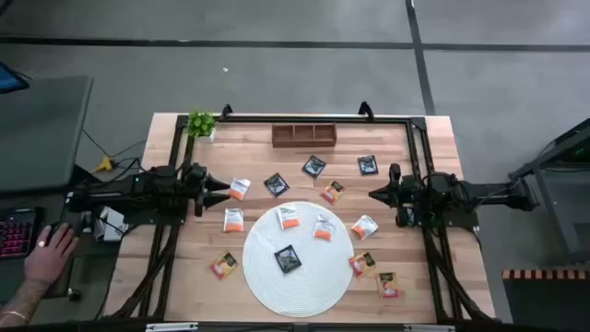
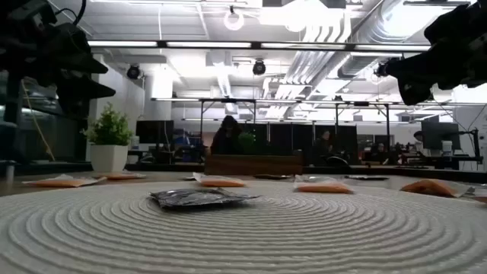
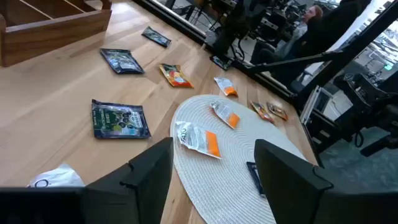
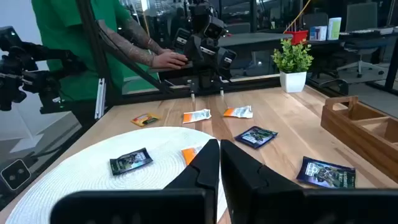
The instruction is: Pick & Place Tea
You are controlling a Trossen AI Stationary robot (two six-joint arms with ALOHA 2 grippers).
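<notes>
I see my left gripper (image 1: 225, 190) spread open, a white-and-orange square sachet (image 1: 240, 188) just beyond its fingertips (right gripper (image 1: 373, 195) clenched, empty).

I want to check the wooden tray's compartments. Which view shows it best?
The high view: the wooden tray shows whole from above, dividers visible. The low view shows only its front wall; each wrist view catches one end.

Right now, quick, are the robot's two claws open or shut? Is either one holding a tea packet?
Left gripper: open, holding nothing, up above the table's left side.
Right gripper: shut, nothing between its fingers, above the right side.
</notes>
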